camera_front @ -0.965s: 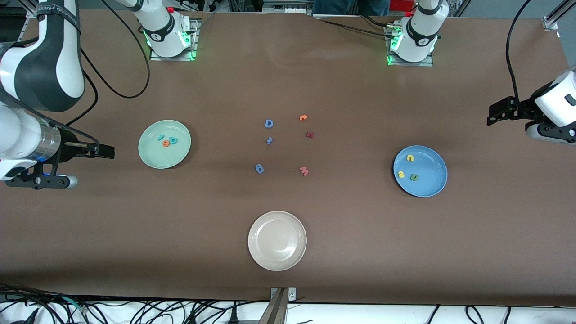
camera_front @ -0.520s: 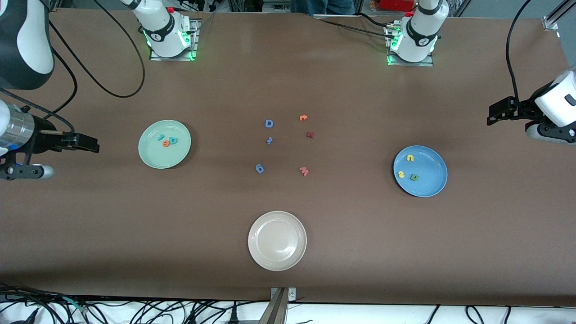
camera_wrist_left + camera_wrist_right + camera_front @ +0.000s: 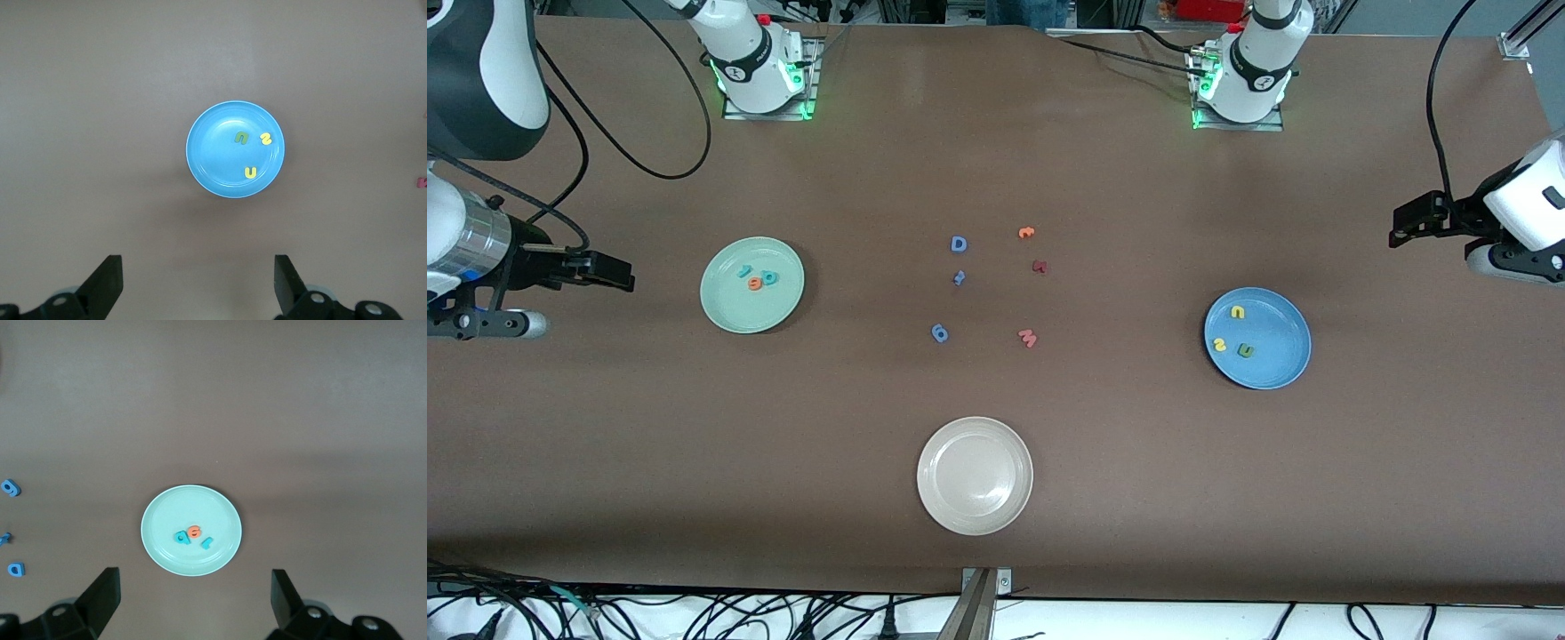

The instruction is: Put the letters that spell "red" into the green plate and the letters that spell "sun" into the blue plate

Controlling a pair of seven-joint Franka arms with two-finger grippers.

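Two plates sit loaded beneath me: the green plate under my right gripper holds r, e, d; the blue plate under my left gripper holds s, u, n. Both grippers are spread, empty; my right has drifted slightly back toward its plate.

Brown table w/ green plate, blue plate, beige plate; loose foam letters at ctr.

Brown matte bench, evenly lit; tangled black cables on a white floor along its near edge
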